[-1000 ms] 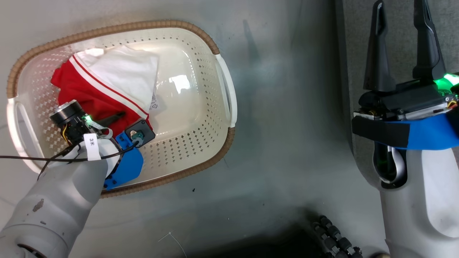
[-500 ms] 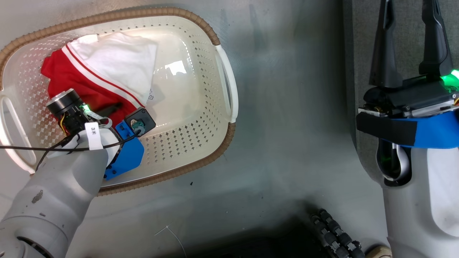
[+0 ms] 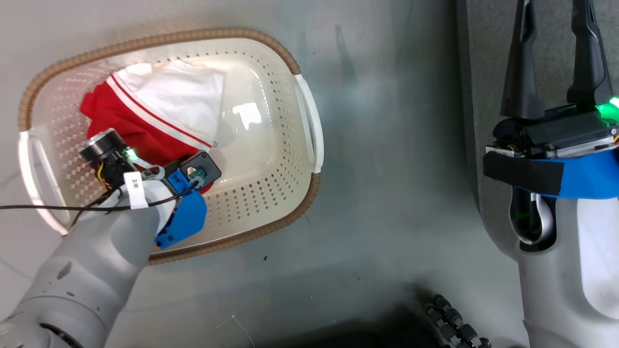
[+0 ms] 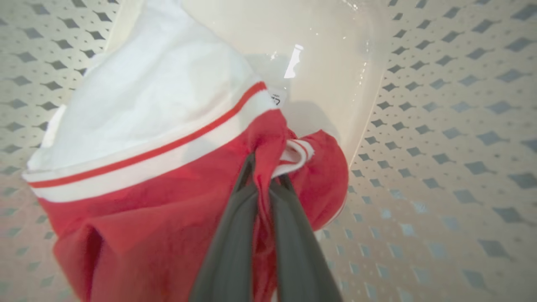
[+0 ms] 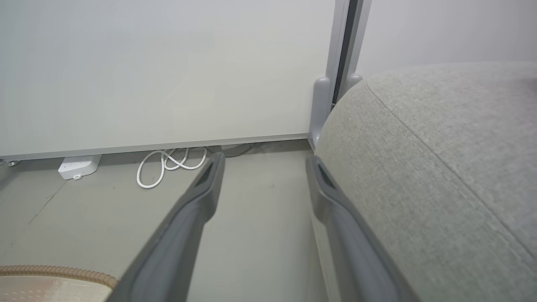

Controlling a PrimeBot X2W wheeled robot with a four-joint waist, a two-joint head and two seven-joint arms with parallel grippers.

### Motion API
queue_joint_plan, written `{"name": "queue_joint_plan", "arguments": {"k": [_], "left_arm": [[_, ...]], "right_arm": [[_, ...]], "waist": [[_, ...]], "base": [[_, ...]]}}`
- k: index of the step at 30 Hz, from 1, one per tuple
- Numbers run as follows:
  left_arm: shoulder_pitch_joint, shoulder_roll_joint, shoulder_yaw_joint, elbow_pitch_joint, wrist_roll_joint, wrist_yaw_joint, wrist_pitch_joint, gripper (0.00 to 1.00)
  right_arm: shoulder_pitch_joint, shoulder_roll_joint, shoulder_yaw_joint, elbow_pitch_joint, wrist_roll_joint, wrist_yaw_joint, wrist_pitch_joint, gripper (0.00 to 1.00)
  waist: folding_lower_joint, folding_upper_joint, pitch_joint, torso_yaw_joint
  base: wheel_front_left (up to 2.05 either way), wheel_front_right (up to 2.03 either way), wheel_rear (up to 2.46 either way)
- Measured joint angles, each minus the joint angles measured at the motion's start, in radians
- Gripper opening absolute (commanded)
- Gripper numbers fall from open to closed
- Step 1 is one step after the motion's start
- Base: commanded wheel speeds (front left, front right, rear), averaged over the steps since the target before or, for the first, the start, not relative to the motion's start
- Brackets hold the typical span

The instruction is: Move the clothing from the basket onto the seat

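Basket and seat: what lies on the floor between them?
Nothing: in the head view the stretch of grey floor between the basket and the seat is bare, apart from shadows.

The head view looks steeply down on the floor (image 3: 387, 169), basket (image 3: 261, 198) at 10 o'clock, seat (image 3: 486, 58) edging in at 2 o'clock. The left wrist view sits close inside that basket, facing along its fingers (image 4: 235, 235). The right wrist view looks low across the floor toward a wall (image 5: 168, 71), sharing the seat at 3 o'clock and the basket's rim at 7 o'clock.
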Motion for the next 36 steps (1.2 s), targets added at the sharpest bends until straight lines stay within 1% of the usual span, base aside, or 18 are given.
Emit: {"name": "queue_joint_plan", "arguments": {"k": [10,17,19,23,30,36], "left_arm": [[0.03,-0.089,0.039,-0.016,-0.077,-0.003,-0.098,0.0],[0.067,-0.119,0.069,-0.074,-0.127,-0.005,-0.131,0.0],[0.081,-0.121,0.081,-0.106,-0.141,-0.004,-0.131,0.0],[0.113,-0.12,0.114,-0.215,-0.158,0.003,-0.135,0.0],[0.2,-0.08,0.188,-0.376,-0.182,0.019,-0.135,0.0],[0.256,-0.063,0.259,-0.499,-0.189,0.034,-0.135,0.0]], "right_arm": [[0.026,0.0,-0.017,0.032,-0.028,0.0,0.0,1.0],[0.053,0.001,-0.028,0.058,-0.044,0.0,0.0,1.0],[0.065,0.001,-0.031,0.066,-0.045,0.0,0.0,1.0],[0.094,0.001,-0.043,0.083,-0.053,0.0,0.0,1.0],[0.158,0.001,-0.052,0.112,-0.053,0.0,0.0,1.0],[0.207,0.001,-0.057,0.133,-0.056,0.0,0.0,1.0]], "waist": [[-0.0001,0.0,-0.106,0.04],[-0.0001,0.0,-0.202,0.076],[-0.0001,0.0,-0.233,0.084],[-0.0002,0.0,-0.296,0.099],[-0.0002,0.0,-0.415,0.117],[-0.0003,0.0,-0.513,0.127]], "base": [[0.0,0.0,0.0],[0.0,0.0,0.0],[0.0,0.0,0.0],[0.0,0.0,0.0],[0.0,0.0,0.0],[0.0,0.0,0.0]]}}
